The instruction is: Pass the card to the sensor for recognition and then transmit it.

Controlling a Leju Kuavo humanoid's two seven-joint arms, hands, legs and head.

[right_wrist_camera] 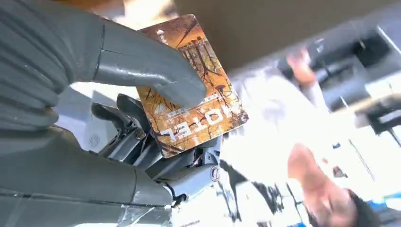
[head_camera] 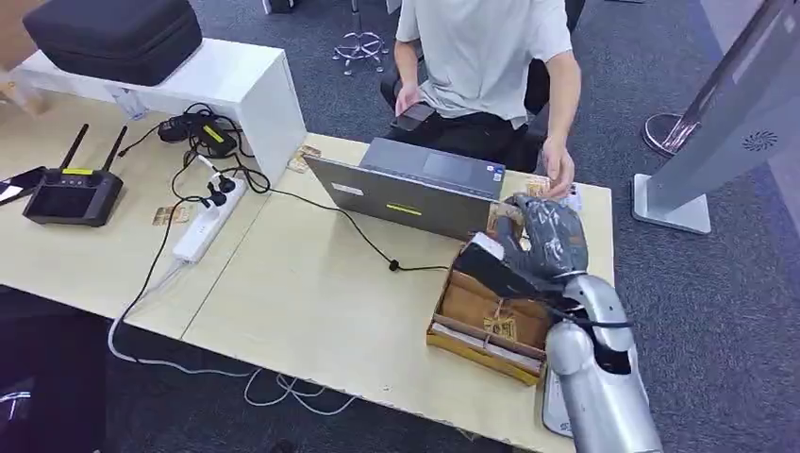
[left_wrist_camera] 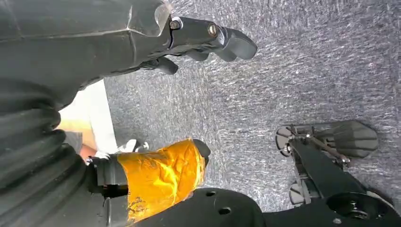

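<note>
Cardboard box [head_camera: 472, 302] sits on the table [head_camera: 311, 302] near its right end, with a stack of cards [head_camera: 500, 327] lying flat inside. Right hand [head_camera: 547, 236] is raised above the box's far edge, thumb [right_wrist_camera: 156, 78] and fingers [right_wrist_camera: 142, 127] pinching an orange card [right_wrist_camera: 194, 90] printed HOTEL; in the head view the card's edge [head_camera: 503, 215] shows beside the laptop [head_camera: 415, 189]. Laptop stands just behind the box, its open lid between the hand and a seated person [head_camera: 491, 57]. Person's hand [head_camera: 558, 175] rests near loose cards at the table's far edge, just beyond the robot hand. Left hand [left_wrist_camera: 198, 42] hangs over grey carpet, fingers apart, holding nothing. On the left: power strip [head_camera: 209, 217] with cables, controller [head_camera: 74, 193] with antennas, black case [head_camera: 113, 33] on a white shelf [head_camera: 236, 80].
</note>
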